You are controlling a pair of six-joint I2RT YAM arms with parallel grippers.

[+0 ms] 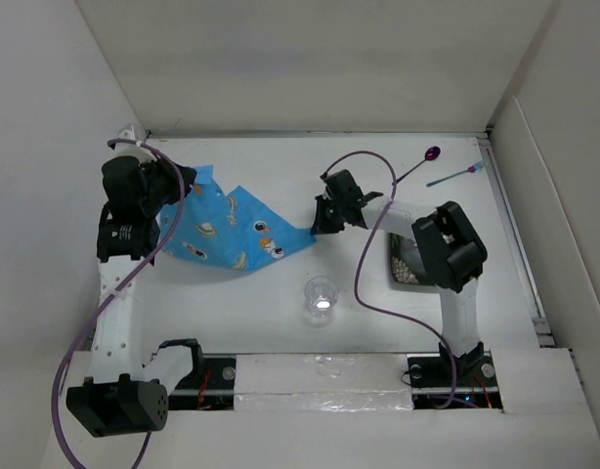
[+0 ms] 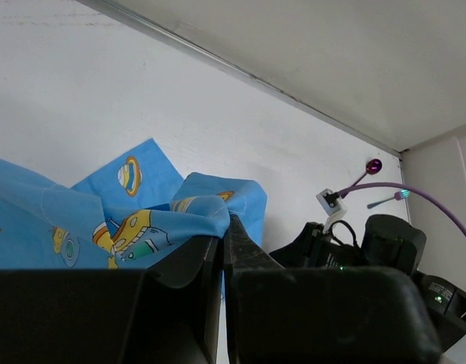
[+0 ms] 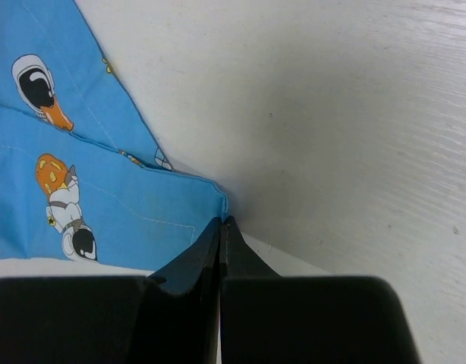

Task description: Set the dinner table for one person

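The blue space-print cloth (image 1: pixel 222 230) hangs over the white dinner table (image 1: pixel 271 322), its left part lifted high, stretched between my two grippers. My left gripper (image 1: pixel 183 182) is shut on a bunched edge of the cloth at the far left; in the left wrist view the fabric (image 2: pixel 165 220) wraps over its tips (image 2: pixel 225 226). My right gripper (image 1: pixel 318 227) is shut on the cloth's right corner; in the right wrist view the corner (image 3: pixel 172 208) ends at the closed tips (image 3: pixel 221 222), low over the table.
A clear glass cup (image 1: pixel 321 298) stands near the table's middle front. A purple spoon (image 1: pixel 432 153) and a blue-handled fork (image 1: pixel 456 176) lie at the far right. A dark dish (image 1: pixel 406 266) sits partly under the right arm. White walls border the table.
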